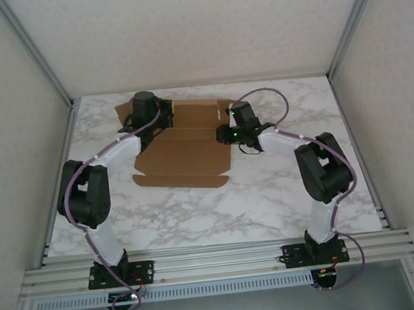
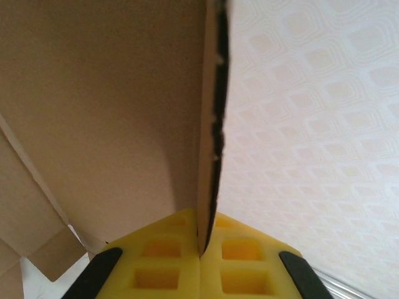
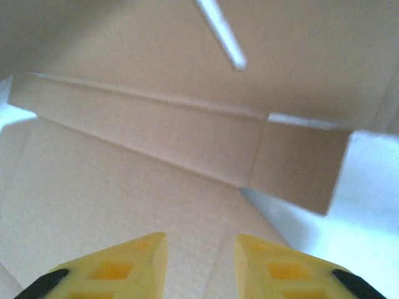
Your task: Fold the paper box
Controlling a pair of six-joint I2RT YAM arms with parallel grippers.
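The box lies spread out at the far middle of the marble table, between the two arms. The left hand is clamped on the edge of a raised flap. The right hand hovers over a flat panel at the box's right end, its jaws apart with nothing between them.

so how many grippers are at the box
2: left gripper clamps a raised paper box panel, far left; right gripper open over its right side.
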